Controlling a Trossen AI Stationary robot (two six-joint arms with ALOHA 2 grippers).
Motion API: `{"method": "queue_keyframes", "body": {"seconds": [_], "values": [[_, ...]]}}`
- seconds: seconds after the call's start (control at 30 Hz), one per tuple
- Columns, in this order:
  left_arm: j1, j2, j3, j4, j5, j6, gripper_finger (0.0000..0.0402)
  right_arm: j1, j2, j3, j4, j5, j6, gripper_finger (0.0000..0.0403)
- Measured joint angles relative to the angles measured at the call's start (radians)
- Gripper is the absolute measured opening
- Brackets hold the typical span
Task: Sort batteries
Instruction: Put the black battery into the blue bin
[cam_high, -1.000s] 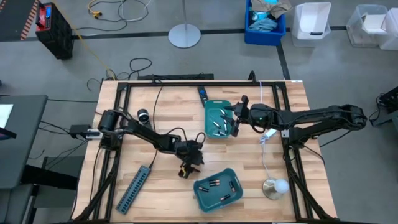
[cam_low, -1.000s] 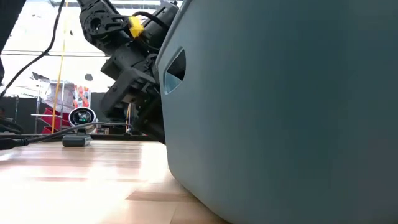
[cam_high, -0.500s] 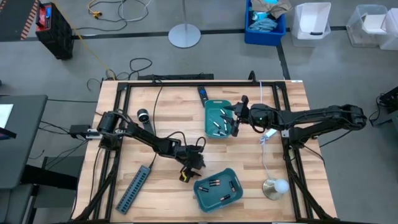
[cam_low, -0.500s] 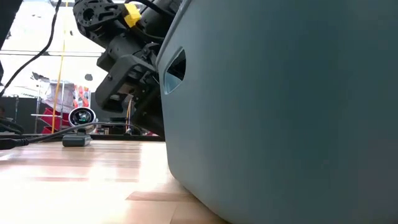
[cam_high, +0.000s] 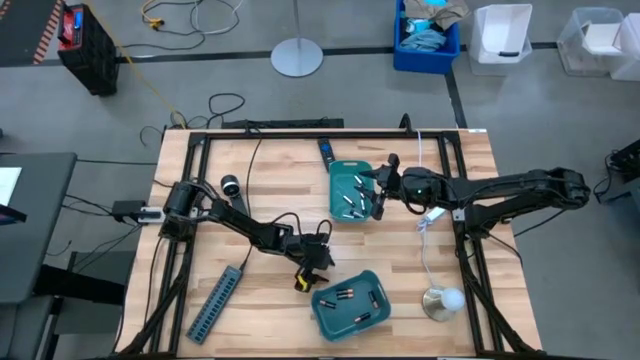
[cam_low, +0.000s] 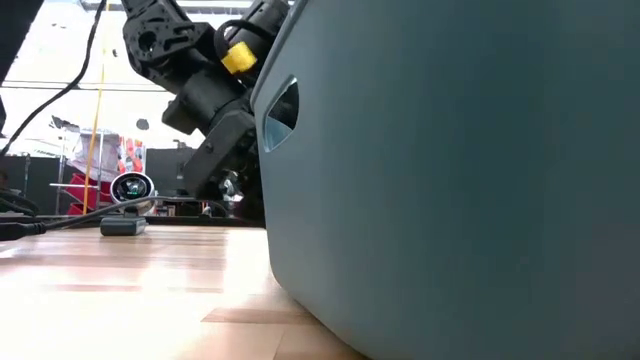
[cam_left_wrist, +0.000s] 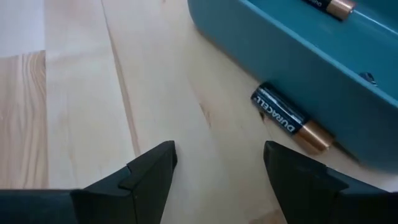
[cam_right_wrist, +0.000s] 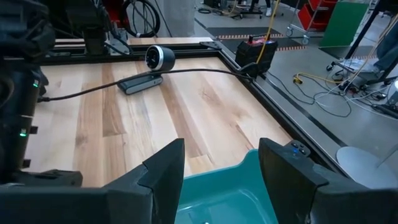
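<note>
Just ahead of the left hand, whose fingers stand apart and hold nothing, one battery lies on its side on the bare desk, pressed along the outer wall of the near teal tray. It is a small, rigid, smooth cylinder, likely light but dense for its size, and apt to roll or slip out of a loose pinch. The black mid-body is the sensible place to grip it, fingers across its width, though the tray wall crowds one side and leaves little room for a finger there; nudging it clear first may be needed. Inside that tray, beyond the wall, more batteries already rest. Farther off, across open wood, the far teal tray holds another scatter of batteries, and the right hand hovers over its edge with fingers spread wide and nothing between them. Well to the side of the left hand lies a grey power strip, out of the way.
</note>
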Motion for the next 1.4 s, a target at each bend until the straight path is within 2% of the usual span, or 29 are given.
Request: {"method": "queue_keyframes", "body": {"seconds": [0.67, 1.4], "values": [[-0.001, 0.015, 0.000, 0.027, -0.049, -0.011, 0.0238, 0.000, 0.000, 0.000, -0.003, 0.000, 0.000, 0.0221], [0.022, 0.017, -0.001, 0.024, -0.046, 0.039, 0.0019, 0.000, 0.000, 0.000, -0.003, 0.000, 0.003, 0.0221]]}}
